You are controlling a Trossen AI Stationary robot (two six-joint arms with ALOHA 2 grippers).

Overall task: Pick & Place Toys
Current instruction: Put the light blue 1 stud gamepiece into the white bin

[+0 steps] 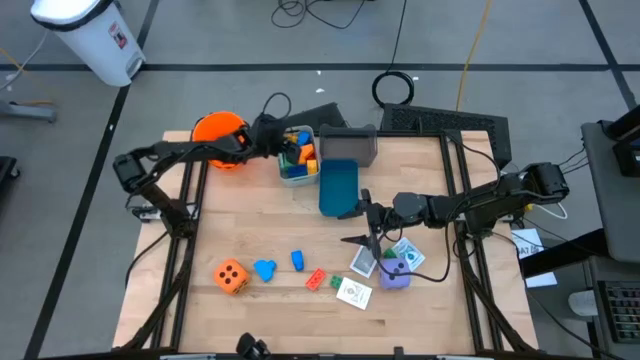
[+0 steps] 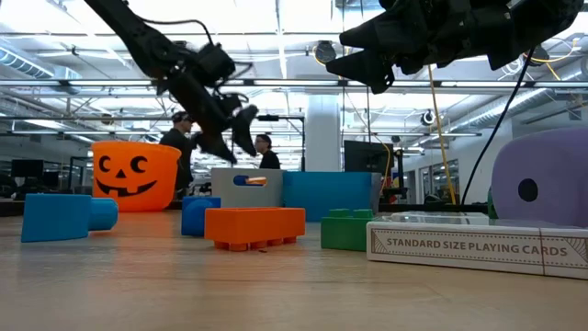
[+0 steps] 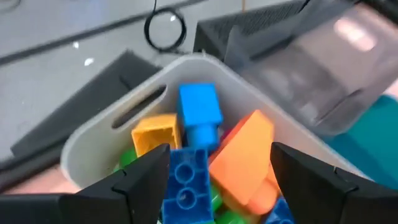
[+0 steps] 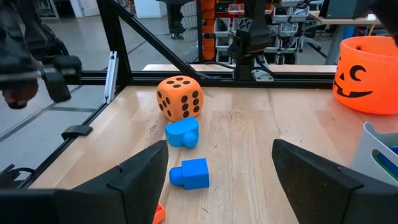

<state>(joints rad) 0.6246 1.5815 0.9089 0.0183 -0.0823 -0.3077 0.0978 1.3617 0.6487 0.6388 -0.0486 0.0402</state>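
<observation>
Pale grey bin (image 1: 297, 160) at the table's far edge taken as landmark; packed with plastic blocks (image 3: 202, 155): blue, yellow, orange, green. Left gripper (image 1: 281, 137) poised directly over that bin, fingers parted wide with the blocks visible between them, nothing held. Orange pumpkin-face bucket (image 1: 218, 137) just to the bin's left, under the left arm. Blue bin (image 1: 338, 186) touching or just beside the grey bin on its right; a darker grey bin (image 1: 347, 146) behind that.

Right gripper (image 1: 362, 226) well to the near right of the grey bin, above the table, fingers spread apart and empty. Purple die (image 1: 396, 272) and flat picture cards (image 1: 405, 255) near that gripper, a playing-card box (image 1: 354, 292) just nearer the front edge.

Loose toys well in front of the grey bin, toward the near edge: orange dotted foam die (image 1: 231, 276) farthest left, then a rounded blue block (image 1: 264, 270), a small blue block (image 1: 297, 261), a red-orange brick (image 1: 315, 278) and a green brick (image 1: 333, 283) beside it.

People standing in the room beyond the table, seen from table height.
</observation>
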